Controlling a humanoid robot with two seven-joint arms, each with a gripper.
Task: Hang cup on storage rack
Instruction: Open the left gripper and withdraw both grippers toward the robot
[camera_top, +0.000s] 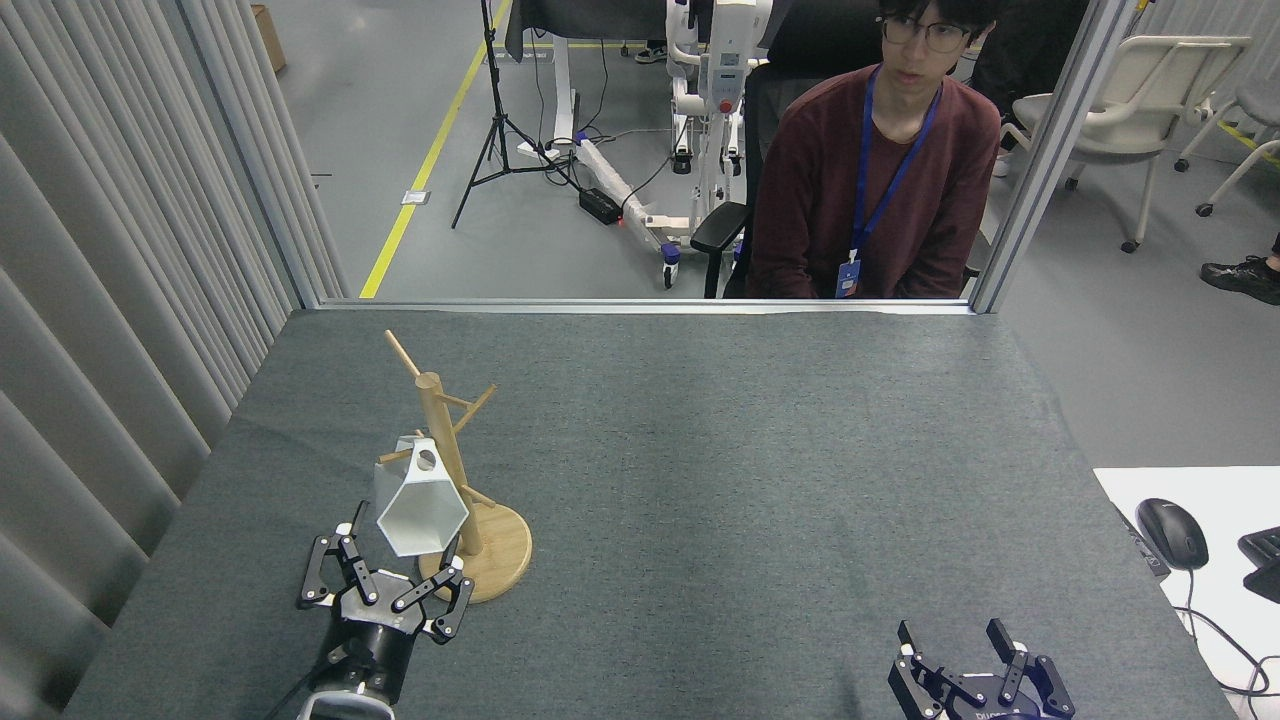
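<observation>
The left gripper (385, 590) stood near the table's (760, 480) front left edge, its jaws spread wide and holding nothing, just below the cup (420, 502). The cup hung on the storage rack (455, 470), its handle loop threaded over a lower left peg, its open mouth tilted toward the camera and clear of the fingers (345, 565). The rack stood upright on its round base, just right of the gripper. Beyond the far table edge a person (875, 175) in a maroon top sat facing the table. At the lower right the right gripper (955, 655) rested with its jaws apart, empty. A computer mouse (1172, 532) lay on the white surface further right.
</observation>
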